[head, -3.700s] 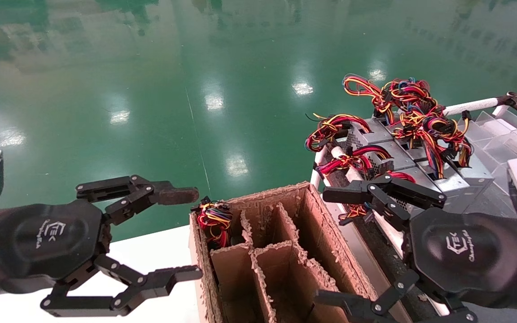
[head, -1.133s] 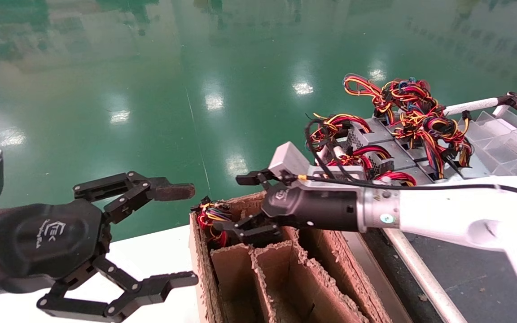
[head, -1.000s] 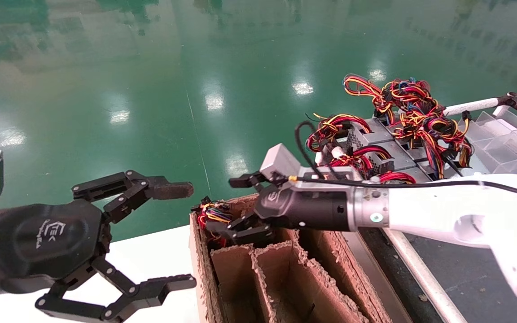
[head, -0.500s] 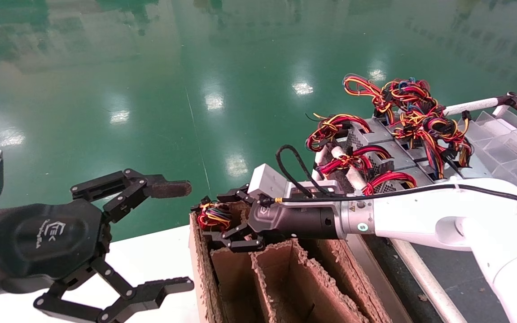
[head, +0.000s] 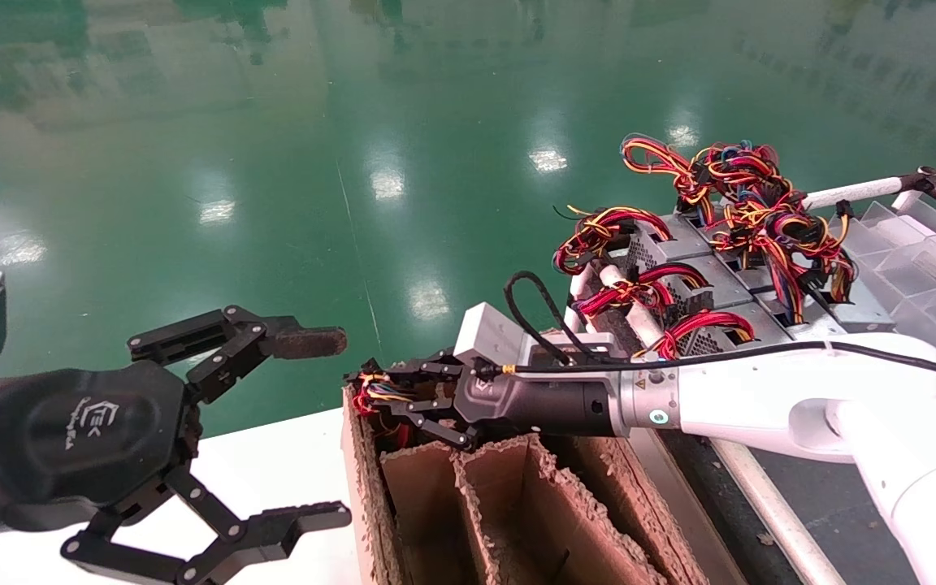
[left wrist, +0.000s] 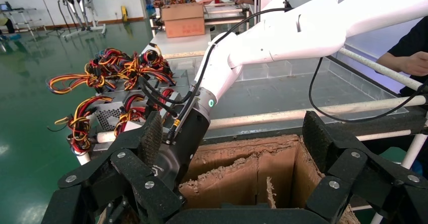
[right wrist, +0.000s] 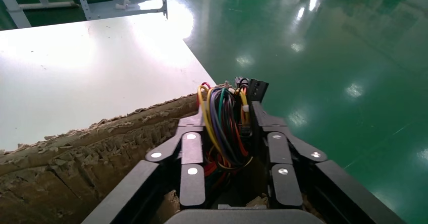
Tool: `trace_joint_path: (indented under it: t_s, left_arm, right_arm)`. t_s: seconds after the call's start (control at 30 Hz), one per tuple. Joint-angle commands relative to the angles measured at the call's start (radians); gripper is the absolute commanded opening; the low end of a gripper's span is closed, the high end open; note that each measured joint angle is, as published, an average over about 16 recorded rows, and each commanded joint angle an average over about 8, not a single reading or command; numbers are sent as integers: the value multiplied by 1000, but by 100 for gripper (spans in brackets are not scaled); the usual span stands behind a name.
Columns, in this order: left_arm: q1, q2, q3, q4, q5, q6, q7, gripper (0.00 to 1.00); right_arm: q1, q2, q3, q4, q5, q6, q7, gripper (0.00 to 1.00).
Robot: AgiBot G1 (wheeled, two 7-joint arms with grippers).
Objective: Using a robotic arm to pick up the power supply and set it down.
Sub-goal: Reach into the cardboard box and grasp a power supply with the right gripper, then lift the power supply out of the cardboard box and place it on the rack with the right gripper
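A power supply sits deep in the far-left compartment of the brown cardboard box (head: 517, 496). Only its red, yellow and black wire bundle (head: 372, 388) sticks out, and its grey body is hidden. The white robotic arm (head: 760, 398) reaches across the box from the right. My right gripper (head: 393, 396) is closing on that wire bundle (right wrist: 222, 125), with a finger (right wrist: 193, 148) on each side of the right gripper (right wrist: 227, 114). My left gripper (head: 335, 429) hangs open to the left of the box, over the white table, holding nothing. In the left wrist view the left gripper (left wrist: 234, 138) faces the box (left wrist: 242, 171).
Several more grey power supplies with wire tangles (head: 704, 260) lie on a pipe-framed rack at the right, seen too as power supplies (left wrist: 113, 90). Clear plastic bins (head: 915, 252) stand behind them. A white table (right wrist: 75, 57) lies left of the box. A person's hand (left wrist: 409, 62) rests at the rack's far side.
My right arm swung from the right side across the box to its far-left compartment, and its fingers began to close on the wire bundle. The left gripper barely moved.
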Motion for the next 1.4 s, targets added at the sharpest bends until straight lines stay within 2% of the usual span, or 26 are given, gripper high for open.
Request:
trace_joint_path:
  t_s: [0.03,0.4,0.77,1.07,1.4]
  left_arm:
    - [0,0,0,0,0,0,0,100]
    - [0,0,0,0,0,0,0,100]
    - [0,0,0,0,0,0,0,100]
    - [0,0,0,0,0,0,0,100]
    - [0,0,1,0,0,0,0,100]
  right_arm:
    - [-1,0,0,-4,1,-2,-5,0]
    - [-14,26,35,6,60,-40,-24,0]
    - [-8,127,128,118,190,-96,-5,0]
    - [7,273,218,327,304,-98,101,0]
    - [4,538,310,646,372,-25,308,0]
